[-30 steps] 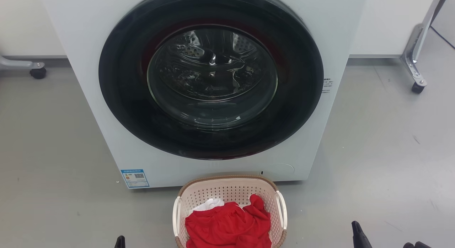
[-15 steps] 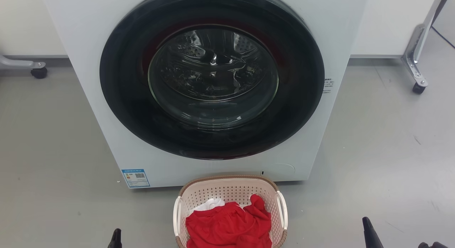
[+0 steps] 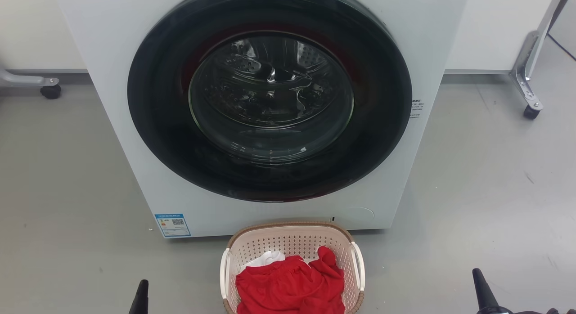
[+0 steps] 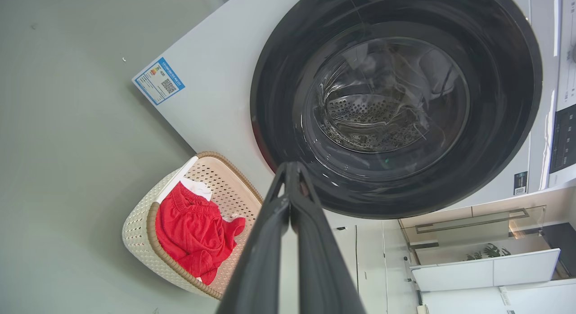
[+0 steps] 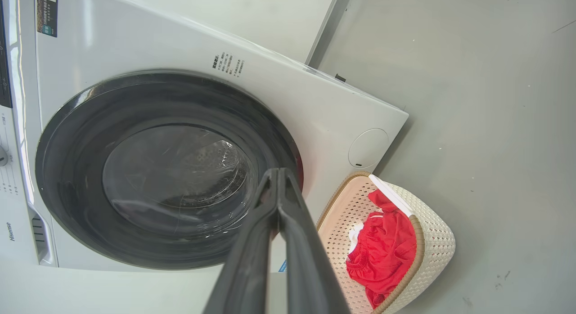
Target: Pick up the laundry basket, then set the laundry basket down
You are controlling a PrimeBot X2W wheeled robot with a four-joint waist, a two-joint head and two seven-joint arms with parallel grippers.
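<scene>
Cream-pink laundry basket (image 3: pixel 288 242) stands on the floor (image 3: pixel 67 192) just before the washer (image 3: pixel 108 80); left gripper (image 4: pixel 290 168) and right gripper (image 5: pixel 276 172) flank it, well apart, jaws pressed together — lift pending or set-down done; either way, move both arms evenly.

1. I see the basket (image 3: pixel 292 243) as cream-pink plastic with perforated walls, a brown woven-look rim and white loop handles (image 3: pixel 223 271) on its two sides.
2. It stands upright on the floor (image 3: pixel 67 192), just in front of the washer (image 3: pixel 270 102).
3. Red cloth (image 3: pixel 288 287) lies in it, with some white cloth.
</scene>
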